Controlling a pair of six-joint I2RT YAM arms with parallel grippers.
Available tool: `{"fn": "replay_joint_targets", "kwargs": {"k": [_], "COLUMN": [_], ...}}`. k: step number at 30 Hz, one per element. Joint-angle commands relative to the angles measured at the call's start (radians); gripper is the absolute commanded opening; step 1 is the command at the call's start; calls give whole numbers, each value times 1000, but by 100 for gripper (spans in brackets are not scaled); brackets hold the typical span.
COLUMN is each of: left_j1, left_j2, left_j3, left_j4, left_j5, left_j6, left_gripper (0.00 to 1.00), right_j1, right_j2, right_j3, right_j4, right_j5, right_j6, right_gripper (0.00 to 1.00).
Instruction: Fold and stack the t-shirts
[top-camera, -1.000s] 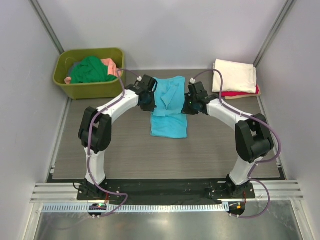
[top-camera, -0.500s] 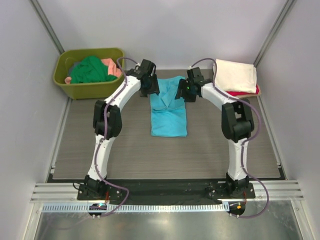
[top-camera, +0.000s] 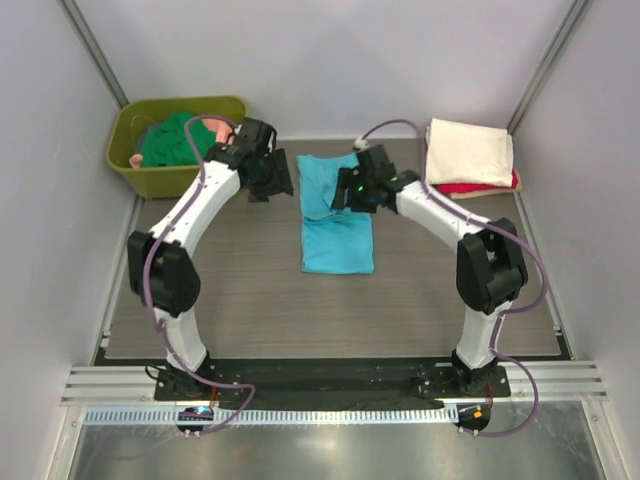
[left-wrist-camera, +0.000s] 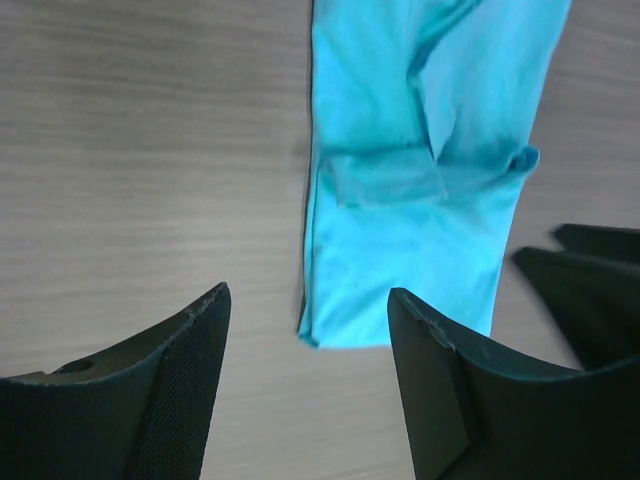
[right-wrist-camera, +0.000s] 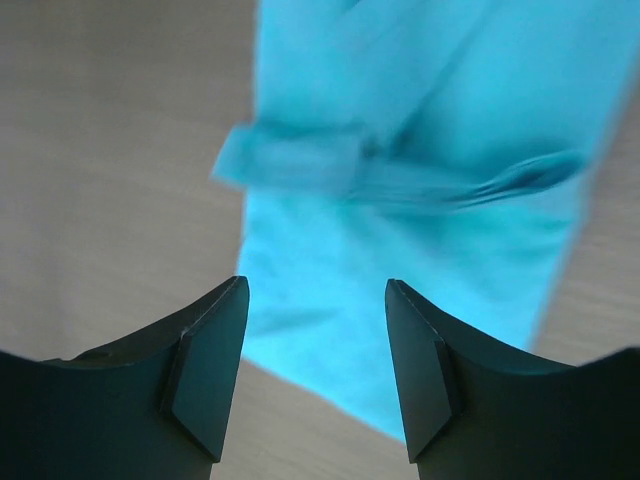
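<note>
Turquoise t-shirt (top-camera: 335, 215): soft cloth, long narrow folded strip, lying flat mid-bench (top-camera: 230, 290), grey wood-grain | left pincer (left-wrist-camera: 308, 298): matte black jaws apart, empty | right pincer (right-wrist-camera: 315, 290): apart, empty, over shirt

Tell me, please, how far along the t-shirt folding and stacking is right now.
Done: a folded cream-white shirt lies on a red shirt at the far right. In hand: the turquoise shirt lies mid-table folded into a narrow strip, not yet stacked; both pairs of jaws are open and empty. Left: the dark green shirt bunched in the olive tub.
</note>
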Motion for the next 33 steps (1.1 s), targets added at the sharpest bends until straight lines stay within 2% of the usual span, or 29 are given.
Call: {"fn": "replay_joint_targets", "kwargs": {"k": [1,6,10,13,16,18,23,25,28,30,31,32,33], "left_j1": [-6,-16,-17,-17,-14,3,7,7,7,7,6,6,6], "left_j2": [-157,-276,-388,-428,-445,-437,-448,-460,-475,-480,-487,-495,-506], "left_j3": [-129,-142,-284,-373,-449,-458,-475,-486,-507,-509,-509,-515,-541], "left_j4": [-2,-183,-168,-158,-106,-100,-89,-82,-63,-54,-46,-20,9], "left_j5": [-13,-151,-200,-238,-263,-226,-312,-298,-249,-171,-134,-70,-32], "left_j6": [51,103,171,214,223,226,226,226,212,185,147,120,99], "left_gripper": [66,66,68,69,69,68,68,68,68,68,68,68,68], "right_j1": [136,185,185,179,145,109,46,20,7,7,9,7,6], "right_j2": [-13,59,136,213,303,401,590,597,485,387,280,212,155], "right_j3": [-91,-74,-5,87,222,378,812,883,806,602,513,327,232], "right_j4": [71,67,42,6,-31,-74,-151,-177,-168,-113,-82,-49,28], "right_j5": [27,38,62,138,138,124,124,116,132,135,124,121,119], "right_j6": [-14,-15,-34,-89,-130,-132,-147,-140,-130,-129,-126,-118,-112], "right_gripper": [63,60,59,59,59,58,59,60,60,61,61,62,63]}}
